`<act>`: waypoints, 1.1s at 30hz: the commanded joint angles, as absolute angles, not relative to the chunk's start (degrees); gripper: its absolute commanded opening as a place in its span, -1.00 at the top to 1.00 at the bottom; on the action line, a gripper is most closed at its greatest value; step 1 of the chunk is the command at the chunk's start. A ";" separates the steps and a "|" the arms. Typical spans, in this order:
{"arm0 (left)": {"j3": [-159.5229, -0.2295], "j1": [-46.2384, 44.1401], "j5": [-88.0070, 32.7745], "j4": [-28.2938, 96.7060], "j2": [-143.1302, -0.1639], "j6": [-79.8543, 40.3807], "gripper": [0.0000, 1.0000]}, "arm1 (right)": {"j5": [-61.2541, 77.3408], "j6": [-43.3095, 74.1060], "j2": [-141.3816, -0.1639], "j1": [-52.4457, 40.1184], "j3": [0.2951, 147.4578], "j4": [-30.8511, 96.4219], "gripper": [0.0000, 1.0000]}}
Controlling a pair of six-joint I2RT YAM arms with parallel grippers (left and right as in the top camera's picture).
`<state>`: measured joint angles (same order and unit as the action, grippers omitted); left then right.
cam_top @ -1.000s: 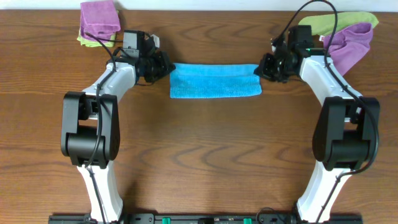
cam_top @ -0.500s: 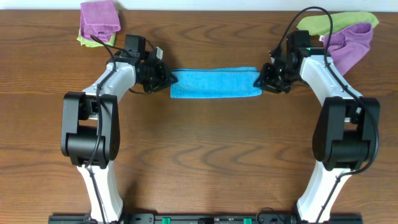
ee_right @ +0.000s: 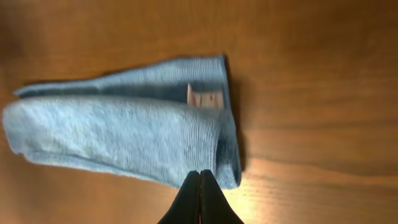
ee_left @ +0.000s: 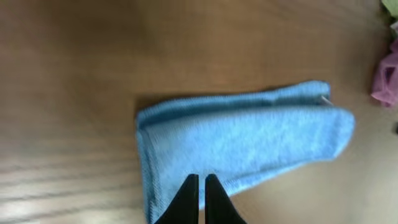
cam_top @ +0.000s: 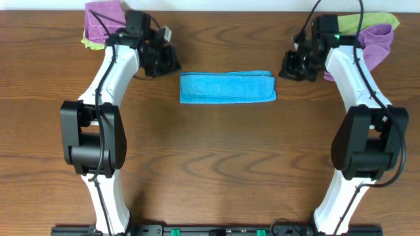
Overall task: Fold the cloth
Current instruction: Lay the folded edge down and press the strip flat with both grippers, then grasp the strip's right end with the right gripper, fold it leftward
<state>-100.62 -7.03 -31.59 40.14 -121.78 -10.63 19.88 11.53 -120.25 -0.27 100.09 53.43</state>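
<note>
The sky-blue cloth [cam_top: 228,87] lies folded into a long narrow strip on the wooden table [cam_top: 216,164], in the middle at the back. It also shows in the left wrist view [ee_left: 242,140] and in the right wrist view [ee_right: 124,140], where its white tag [ee_right: 205,98] peeks out near the end. My left gripper [cam_top: 172,65] hangs above and just left of the cloth's left end, jaws together and empty. My right gripper [cam_top: 287,69] hangs above and just right of the right end, shut and empty. Neither touches the cloth.
A purple cloth [cam_top: 104,18] on a lime-green one [cam_top: 87,42] lies at the back left corner, behind the left arm. Another purple cloth [cam_top: 374,42] and lime-green cloth [cam_top: 348,25] lie at the back right, beside the right arm.
Both grippers have let go of the cloth's ends and drawn up and back towards the far edge. The cloth stays flat as a narrow folded strip.
</note>
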 commanded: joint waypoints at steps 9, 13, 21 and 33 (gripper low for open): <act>-99.37 -17.69 -5.61 41.10 -121.51 -7.44 0.88 | 3.68 10.00 -122.61 -9.43 100.38 52.47 0.97; -98.78 -19.22 -2.50 40.51 -121.62 -7.46 0.88 | 3.18 10.02 -122.91 -9.67 100.38 52.38 0.97; -93.19 -19.22 -2.85 36.88 -121.62 -7.92 0.88 | 2.57 10.00 -122.93 -9.67 100.38 51.94 0.97; -84.82 -19.31 -4.51 29.91 -121.62 -9.45 0.88 | 3.11 10.20 -122.91 -8.14 100.40 53.01 0.97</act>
